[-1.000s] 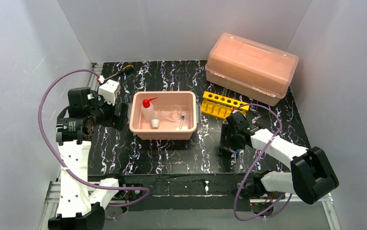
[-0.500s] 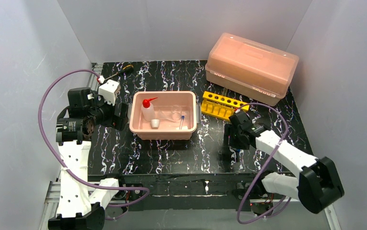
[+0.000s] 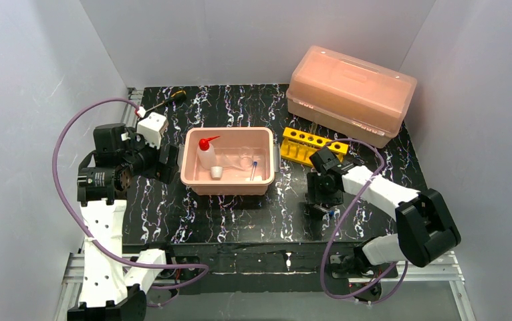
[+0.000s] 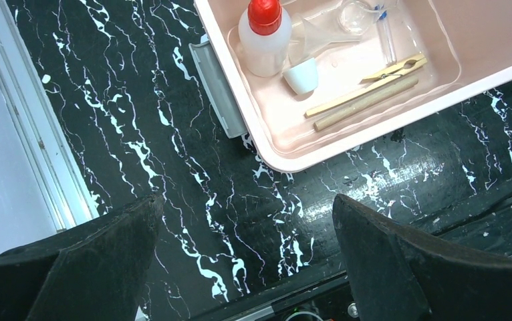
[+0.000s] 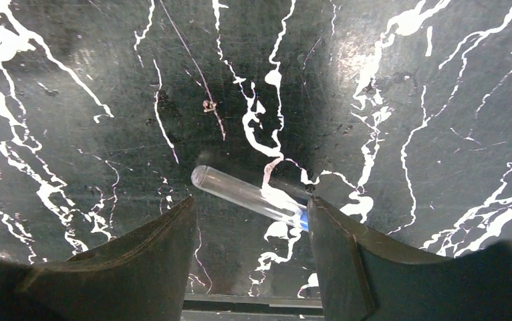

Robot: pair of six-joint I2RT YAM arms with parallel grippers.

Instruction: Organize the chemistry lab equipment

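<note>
A blue-capped clear tube (image 5: 246,195) lies on the black marbled table. My right gripper (image 5: 251,202) is open and straddles it, with the cap end against the right finger (image 5: 347,261). In the top view this gripper (image 3: 323,200) is in front of the yellow holed rack (image 3: 312,146). The open pink tray (image 4: 267,152) holds the white squeeze bottle with red nozzle (image 4: 264,37), the tiny white cup (image 4: 301,75), wooden clamps (image 4: 367,90), a glass beaker (image 4: 355,15) and another tube (image 3: 254,168). My left gripper (image 4: 246,208) is open and empty, left of the tray.
The big pink lidded box (image 3: 350,93) stands at the back right, behind the rack. A dark tool with a yellow band (image 3: 173,97) lies at the back left. The table's front edge (image 5: 253,301) is just below the right gripper.
My right arm has swung and its gripper has turned slightly over the tube on the table. The left arm has barely moved.
</note>
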